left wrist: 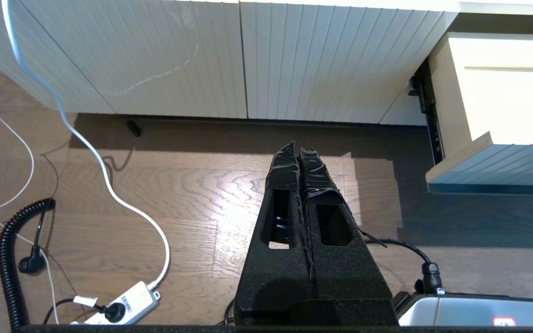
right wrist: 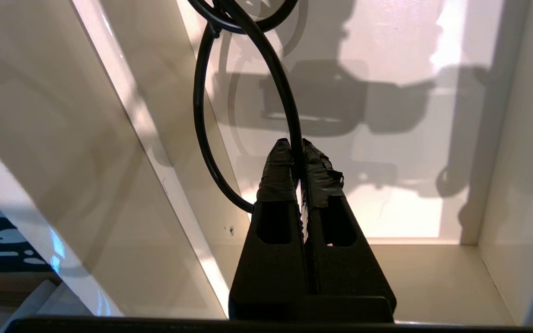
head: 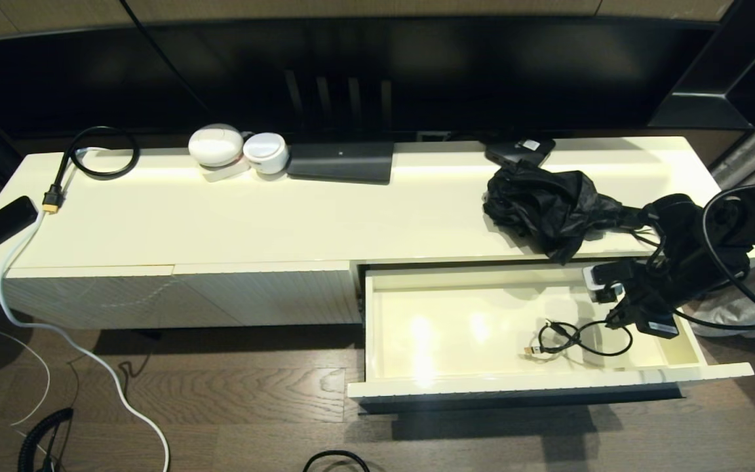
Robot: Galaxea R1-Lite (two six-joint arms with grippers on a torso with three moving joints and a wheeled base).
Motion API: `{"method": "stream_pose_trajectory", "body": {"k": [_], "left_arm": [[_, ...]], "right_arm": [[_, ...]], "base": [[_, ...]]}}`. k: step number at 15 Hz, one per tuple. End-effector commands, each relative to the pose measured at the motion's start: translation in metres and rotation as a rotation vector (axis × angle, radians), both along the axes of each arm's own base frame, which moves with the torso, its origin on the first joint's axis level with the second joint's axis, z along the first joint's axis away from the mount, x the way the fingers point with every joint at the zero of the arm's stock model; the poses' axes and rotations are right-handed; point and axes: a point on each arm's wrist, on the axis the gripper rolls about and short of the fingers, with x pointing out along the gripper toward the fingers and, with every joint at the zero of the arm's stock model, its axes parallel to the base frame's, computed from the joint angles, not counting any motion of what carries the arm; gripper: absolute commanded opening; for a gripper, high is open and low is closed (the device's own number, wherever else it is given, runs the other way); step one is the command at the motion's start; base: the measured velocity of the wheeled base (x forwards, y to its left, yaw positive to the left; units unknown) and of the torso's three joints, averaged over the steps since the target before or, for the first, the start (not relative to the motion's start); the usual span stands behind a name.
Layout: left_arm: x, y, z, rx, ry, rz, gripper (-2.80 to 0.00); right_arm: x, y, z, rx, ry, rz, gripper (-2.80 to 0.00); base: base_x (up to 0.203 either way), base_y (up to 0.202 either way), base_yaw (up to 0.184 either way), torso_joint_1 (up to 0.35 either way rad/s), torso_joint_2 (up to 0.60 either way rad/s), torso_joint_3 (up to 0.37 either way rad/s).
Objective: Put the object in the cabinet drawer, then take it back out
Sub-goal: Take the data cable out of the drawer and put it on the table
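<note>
At lower right of the head view, the right gripper (right wrist: 297, 159) pinches a loop of the black cable (head: 577, 337) inside the open cabinet drawer (head: 522, 383); the coil's connector end looks to rest on the drawer floor, so lifting out seems unfinished. The left gripper (left wrist: 300, 157) hangs over the floor, pressed together

The cabinet drawer (head: 515, 383) at the lower right of the head view is cream-white with a smooth, glossy cream inside, and the coiled cable (head: 577, 337) lying in it is black with a gold-coloured plug at one end. The cabinet top (head: 286, 216) across the middle is the same plain cream, the closed panels (head: 154, 298) at the lower left are cream with fine vertical ribs, and the crumpled bag (head: 548, 206) at the right is glossy black. The floor (head: 233, 387) along the bottom is dark brown wood with a visible grain, crossed at the left by a white cord (head: 89, 357), and both the right gripper (right wrist: 298, 162) and the left gripper (left wrist: 300, 166) are matt black with black tape on the fingertips.
</note>
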Motion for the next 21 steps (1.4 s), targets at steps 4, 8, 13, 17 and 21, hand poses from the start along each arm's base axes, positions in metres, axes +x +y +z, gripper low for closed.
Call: {"method": "stream_pose_trajectory", "body": {"k": [4, 8, 13, 17, 21], "left_arm": [[0.000, 0.000, 0.000, -0.001, 0.000, 0.001, -2.80], [0.000, 0.000, 0.000, -0.001, 0.000, 0.001, -2.80], [0.000, 0.000, 0.000, -0.001, 0.000, 0.001, -2.80], [0.000, 0.000, 0.000, -0.001, 0.000, 0.001, -2.80], [0.000, 0.000, 0.000, -0.001, 0.000, 0.001, -2.80]], "right_arm": [[-0.021, -0.002, 0.023, -0.005, -0.031, -0.003, -2.80], [-0.031, -0.003, 0.036, -0.008, -0.054, -0.006, -2.80], [-0.056, -0.007, 0.056, -0.016, -0.094, -0.026, -2.80], [-0.082, -0.007, 0.072, -0.023, -0.131, -0.041, -2.80], [-0.107, -0.002, 0.090, -0.012, -0.181, -0.036, -2.80]], "base": [[0.000, 0.000, 0.000, 0.000, 0.00, 0.000], [0.000, 0.000, 0.000, 0.000, 0.00, 0.000], [0.000, 0.000, 0.000, 0.000, 0.00, 0.000], [0.000, 0.000, 0.000, 0.000, 0.00, 0.000], [0.000, 0.000, 0.000, 0.000, 0.00, 0.000]]}}
